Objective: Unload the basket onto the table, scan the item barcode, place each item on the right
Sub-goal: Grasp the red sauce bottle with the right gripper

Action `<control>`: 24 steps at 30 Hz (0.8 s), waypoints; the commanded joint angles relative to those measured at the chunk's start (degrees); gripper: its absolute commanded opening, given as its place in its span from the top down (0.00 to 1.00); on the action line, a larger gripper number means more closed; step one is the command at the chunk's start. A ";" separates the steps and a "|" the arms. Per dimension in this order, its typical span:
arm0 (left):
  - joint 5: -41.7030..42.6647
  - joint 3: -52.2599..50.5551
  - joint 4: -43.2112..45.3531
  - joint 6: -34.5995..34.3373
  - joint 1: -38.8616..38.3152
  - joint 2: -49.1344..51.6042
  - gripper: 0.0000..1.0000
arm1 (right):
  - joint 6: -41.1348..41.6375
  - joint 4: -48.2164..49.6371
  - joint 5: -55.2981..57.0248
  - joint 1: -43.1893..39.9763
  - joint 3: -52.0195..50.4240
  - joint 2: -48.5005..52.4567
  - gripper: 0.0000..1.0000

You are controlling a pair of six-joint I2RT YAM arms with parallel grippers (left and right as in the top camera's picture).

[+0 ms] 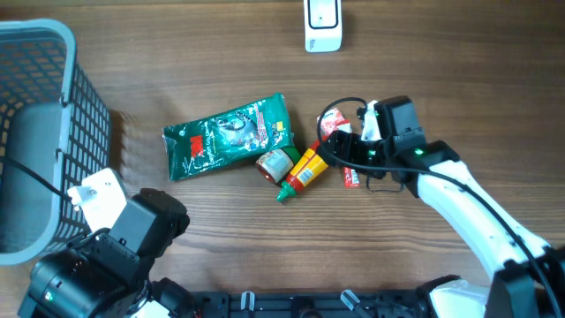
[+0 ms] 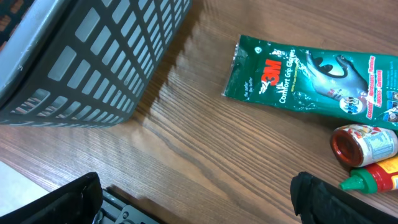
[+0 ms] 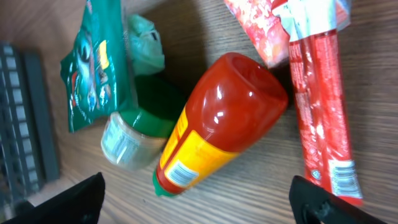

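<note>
Red sauce bottle lies near the counter's middle, its base hidden overhead beneath my right claw, whose jaws stand apart, gripping nothing. My left claw gapes too, only its tips showing. The scanner is cut off at the far edge.

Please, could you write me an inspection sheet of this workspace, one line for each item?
Surface: wooden table, no spill seen.
Job's things: white scanner at the far edge; sauce bottle lying on its side; small jar beside it; green glove packet lying flat; red packet beside the bottle.
Clutter: grey basket at the left.
Pincers: left pincer open, holding nothing; right pincer open over the sauce bottle, not gripping it.
Cables: black cable looped by the right wrist.
Surroundings: nothing seen.
</note>
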 commanded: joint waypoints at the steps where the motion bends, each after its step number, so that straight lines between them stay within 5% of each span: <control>1: -1.36 -0.24 0.00 -1.16 0.48 -0.09 0.00 | 8.94 1.86 2.03 1.22 1.01 4.17 0.08; 7: -1.36 -0.24 -0.02 -1.16 0.48 -0.09 0.00 | 20.11 6.99 2.51 1.27 1.01 10.23 0.14; 15: -1.36 -0.24 -0.02 -1.16 0.48 -0.09 0.00 | 21.46 12.46 3.10 1.29 0.96 18.23 0.15; 21: -1.36 -0.24 0.00 -1.16 0.48 -0.09 0.00 | 19.67 13.84 5.07 1.27 0.96 22.27 0.42; 24: -1.36 -0.24 -0.02 -1.16 0.48 -0.09 0.00 | 17.97 14.34 5.20 1.20 0.98 21.88 0.43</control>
